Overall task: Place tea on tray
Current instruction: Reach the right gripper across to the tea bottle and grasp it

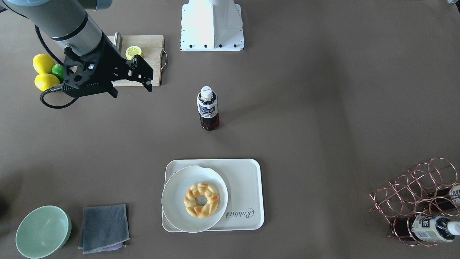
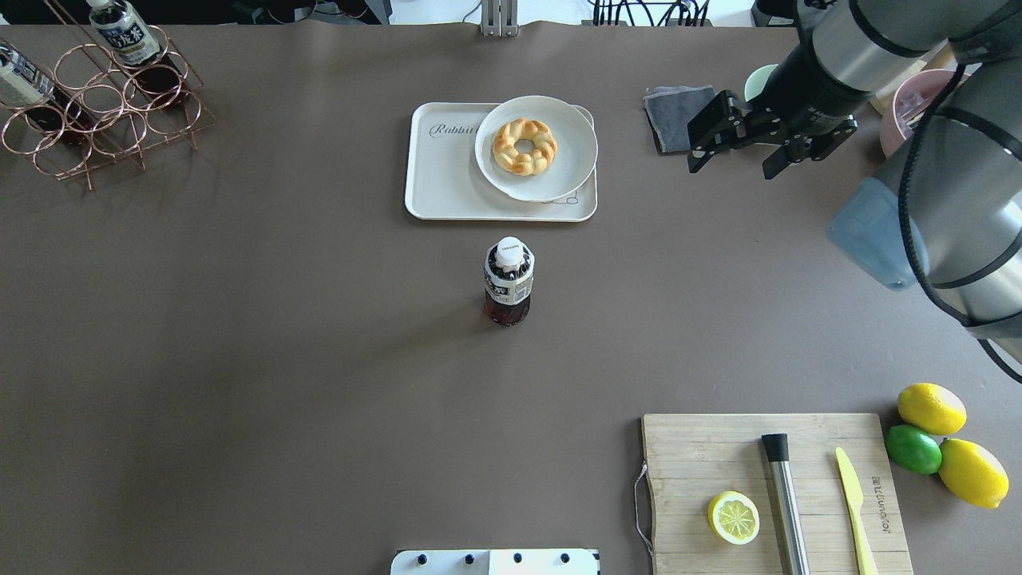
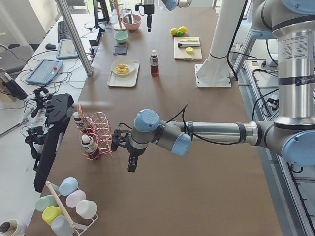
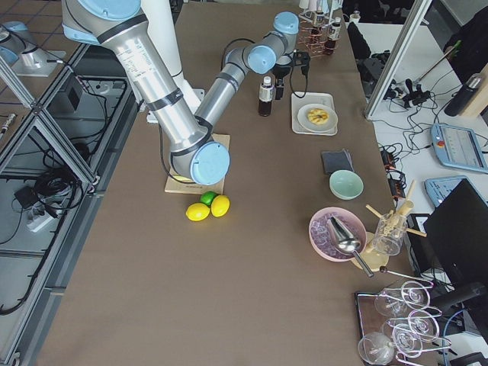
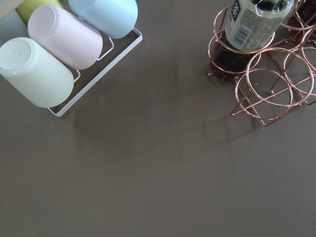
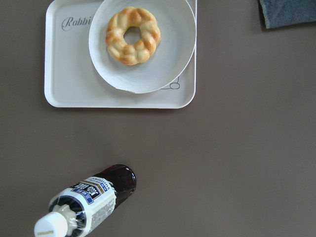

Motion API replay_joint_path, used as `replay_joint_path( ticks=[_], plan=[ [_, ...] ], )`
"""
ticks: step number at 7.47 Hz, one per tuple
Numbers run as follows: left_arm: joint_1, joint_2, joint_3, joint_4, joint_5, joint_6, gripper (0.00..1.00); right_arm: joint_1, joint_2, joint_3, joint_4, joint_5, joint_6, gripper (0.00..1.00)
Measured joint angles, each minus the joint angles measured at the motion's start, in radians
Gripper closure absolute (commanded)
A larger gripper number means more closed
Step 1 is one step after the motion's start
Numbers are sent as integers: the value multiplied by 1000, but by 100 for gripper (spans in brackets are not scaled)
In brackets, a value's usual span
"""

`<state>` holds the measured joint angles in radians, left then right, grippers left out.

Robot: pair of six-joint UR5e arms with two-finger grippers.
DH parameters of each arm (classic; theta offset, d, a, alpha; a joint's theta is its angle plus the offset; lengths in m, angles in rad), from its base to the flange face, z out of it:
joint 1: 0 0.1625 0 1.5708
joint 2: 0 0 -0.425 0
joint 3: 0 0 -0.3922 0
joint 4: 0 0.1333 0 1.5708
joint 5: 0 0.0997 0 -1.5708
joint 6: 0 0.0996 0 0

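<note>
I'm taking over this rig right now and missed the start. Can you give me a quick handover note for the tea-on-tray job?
Right gripper: jaws open, empty, raised and well clear of the tea.
Left gripper: beside the copper rack. It shows only in the side view, but it is open.
Tea: upright on the table, just short of the tray, not yet grasped.
Tray: a plate with a doughnut covers one side; the lettered side is bare.
Done: nothing yet.
Left: grasp the tea and set it on the bare part of the tray.
</note>
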<state>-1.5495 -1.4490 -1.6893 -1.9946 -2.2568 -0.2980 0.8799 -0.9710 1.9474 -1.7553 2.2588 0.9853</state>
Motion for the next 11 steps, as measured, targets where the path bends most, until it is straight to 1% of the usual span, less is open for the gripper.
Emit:
replay_joint_path(
  ticks=[1,2,4,5,7,8,9,11],
  plan=[
    [2,-5,1,17,0,0,2,-40,38,-1,-11,-42,65,0],
    [8,-12,0,37,0,0,2,-85,91,-2,-61,-98,111,0],
    [21,-16,2,70,1,2,2,-161,183,-3,-174,-180,154,0],
    [29,-19,1,92,1,13,2,-200,209,-5,-196,-224,171,0],
    [34,-24,5,125,2,108,2,-273,229,-16,-206,-320,182,0],
    [35,-35,6,157,4,137,2,-298,240,-42,-203,-352,180,0],
    [35,-43,6,176,6,148,2,-308,248,-79,-195,-364,174,0],
    [35,-54,8,189,8,153,2,-315,260,-160,-128,-373,165,0]
  ],
)
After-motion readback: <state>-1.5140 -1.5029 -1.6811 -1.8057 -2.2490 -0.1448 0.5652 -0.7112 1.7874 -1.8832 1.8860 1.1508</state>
